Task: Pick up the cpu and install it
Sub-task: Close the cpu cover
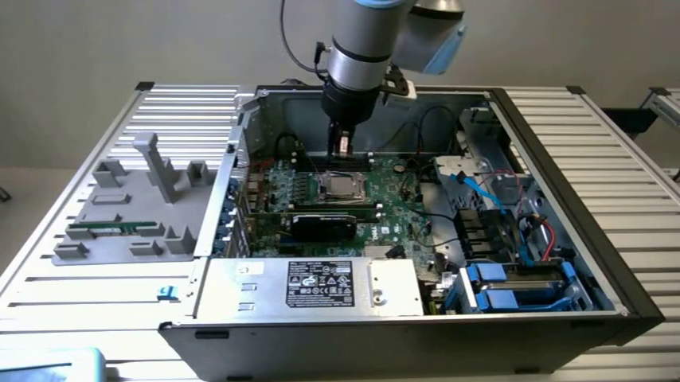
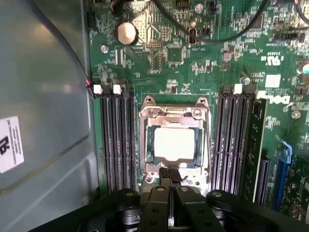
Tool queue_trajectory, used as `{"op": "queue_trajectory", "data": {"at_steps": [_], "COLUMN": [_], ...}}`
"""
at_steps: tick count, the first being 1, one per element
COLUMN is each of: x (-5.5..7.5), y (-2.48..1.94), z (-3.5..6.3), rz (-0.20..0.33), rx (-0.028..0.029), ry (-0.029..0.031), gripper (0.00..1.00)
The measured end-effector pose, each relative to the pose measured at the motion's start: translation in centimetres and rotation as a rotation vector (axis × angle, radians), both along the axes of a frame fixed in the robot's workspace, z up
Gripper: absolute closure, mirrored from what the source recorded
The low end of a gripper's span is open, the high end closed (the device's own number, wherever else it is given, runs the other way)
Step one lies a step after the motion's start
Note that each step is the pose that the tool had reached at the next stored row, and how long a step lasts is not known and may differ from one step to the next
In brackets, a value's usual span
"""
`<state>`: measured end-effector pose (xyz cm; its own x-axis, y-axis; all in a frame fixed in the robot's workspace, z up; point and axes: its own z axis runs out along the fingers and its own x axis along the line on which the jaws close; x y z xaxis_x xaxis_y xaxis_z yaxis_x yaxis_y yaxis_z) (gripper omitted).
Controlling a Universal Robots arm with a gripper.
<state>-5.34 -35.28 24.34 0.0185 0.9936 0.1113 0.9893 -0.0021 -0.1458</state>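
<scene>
The cpu [image 2: 174, 143], a pale square chip, lies flat inside the metal socket frame [image 2: 203, 116] on the green motherboard [image 2: 193, 58]. From the exterior view the cpu [image 1: 342, 187] shows in the socket near the middle of the open computer case [image 1: 425, 318]. My gripper [image 2: 170, 175] hovers just above the socket's edge, fingers pressed together with nothing between them. In the exterior view the gripper [image 1: 342, 149] hangs a little above the cpu, apart from it.
Black memory slots [image 2: 116, 140] flank the socket on both sides. A black graphics card [image 1: 334, 223] sits in front of the socket. A grey parts holder [image 1: 127, 211] with a green memory stick lies at the exterior view's left. Cables and drive bays [image 1: 510, 278] crowd the case's right side.
</scene>
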Motion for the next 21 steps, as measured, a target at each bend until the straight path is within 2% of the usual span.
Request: {"op": "queue_trajectory", "data": {"at_steps": [8, 21], "x": [-1.1, -1.8], "y": [0.0, 0.0], "z": [-1.43, -3.61], "rz": [-0.017, -0.041], "rx": [-0.0002, -0.0018], "ry": [-0.0004, -0.0007], "gripper": [0.89, 0.89]}}
